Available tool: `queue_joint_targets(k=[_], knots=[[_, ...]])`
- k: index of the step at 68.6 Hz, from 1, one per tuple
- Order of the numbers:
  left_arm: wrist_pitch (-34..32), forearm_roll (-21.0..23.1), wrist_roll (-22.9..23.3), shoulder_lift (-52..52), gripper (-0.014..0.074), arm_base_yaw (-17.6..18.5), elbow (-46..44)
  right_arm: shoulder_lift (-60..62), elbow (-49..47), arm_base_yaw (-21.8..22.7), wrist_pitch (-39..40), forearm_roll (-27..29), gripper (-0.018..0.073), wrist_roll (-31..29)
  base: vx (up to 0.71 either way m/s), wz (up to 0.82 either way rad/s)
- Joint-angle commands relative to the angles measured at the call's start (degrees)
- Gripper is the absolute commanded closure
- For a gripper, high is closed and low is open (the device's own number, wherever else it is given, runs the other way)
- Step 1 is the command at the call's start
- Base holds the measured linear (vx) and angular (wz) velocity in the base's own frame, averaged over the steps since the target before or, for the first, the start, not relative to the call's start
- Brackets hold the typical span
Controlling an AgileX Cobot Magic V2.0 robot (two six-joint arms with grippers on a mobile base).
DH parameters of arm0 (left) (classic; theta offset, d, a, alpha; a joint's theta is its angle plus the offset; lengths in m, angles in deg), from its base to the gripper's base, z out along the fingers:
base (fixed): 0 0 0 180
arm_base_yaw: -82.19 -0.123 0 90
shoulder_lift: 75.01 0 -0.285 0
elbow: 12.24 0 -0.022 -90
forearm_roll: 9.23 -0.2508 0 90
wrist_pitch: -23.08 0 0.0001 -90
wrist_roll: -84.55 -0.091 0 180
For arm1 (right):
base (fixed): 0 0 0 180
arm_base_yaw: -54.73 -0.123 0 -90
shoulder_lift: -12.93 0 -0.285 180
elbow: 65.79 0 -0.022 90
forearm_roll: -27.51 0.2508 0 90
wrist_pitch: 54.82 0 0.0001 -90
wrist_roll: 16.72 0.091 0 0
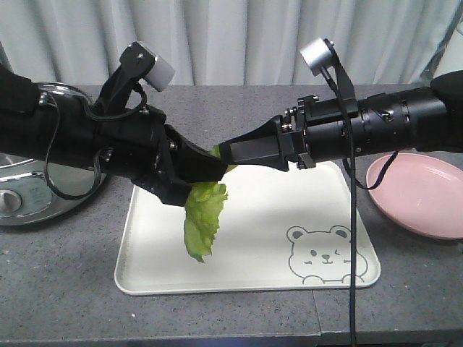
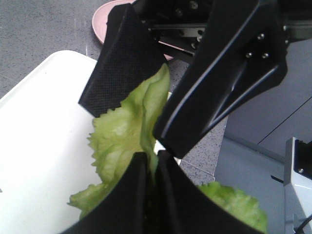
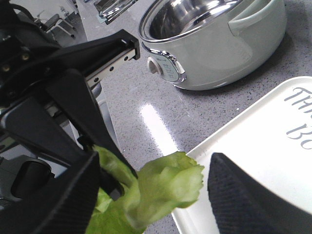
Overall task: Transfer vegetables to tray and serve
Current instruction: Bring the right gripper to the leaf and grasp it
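Nearest, grey countertop [image 1: 217, 311] under a cream tray [image 1: 289, 210], bear drawing [image 1: 323, 253] at its front right corner. Over the tray's left half, lettuce leaf [image 1: 202, 217] hanging lengthwise, top end up between the two grippers. Lower tip not touching the tray. Left gripper [image 1: 214, 173] clamped tight on the leaf just below its top, fingers [image 2: 139, 195] pressed together with only green between them. Right gripper [image 1: 226, 153] in from the opposite side, spread wide, pads [image 3: 243, 195] either side of the leaf's top edge, not closed on it. Further back, pink plate [image 1: 427, 195] on the counter right of the tray. Pale cooker [image 1: 29, 210] left of the tray. Light curtain [image 1: 239, 43] at the very back.
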Motion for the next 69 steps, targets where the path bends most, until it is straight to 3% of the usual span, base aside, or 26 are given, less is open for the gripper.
queue_joint_targets(k=[1, 40, 48, 69], knots=[[-0.5, 3.7, 0.0, -1.9, 0.0603, 0.2, -1.7, 2.1, -1.9, 0.0, -0.7, 4.8, 0.0138, -0.6, 0.00, 0.00], [-0.7, 3.7, 0.0, -1.9, 0.0603, 0.2, -1.7, 2.1, -1.9, 0.0, -0.5, 4.4, 0.0530, -2.2, 0.00, 0.00], [-0.7, 3.7, 0.0, -1.9, 0.0601, 0.2, -1.7, 2.1, -1.9, 0.0, -0.5, 4.4, 0.0571, -2.2, 0.00, 0.00], [-0.9, 3.7, 0.1, -1.9, 0.0562, 0.1, -1.7, 2.1, -1.9, 0.0, -0.5, 4.4, 0.0569, -2.3, 0.00, 0.00]])
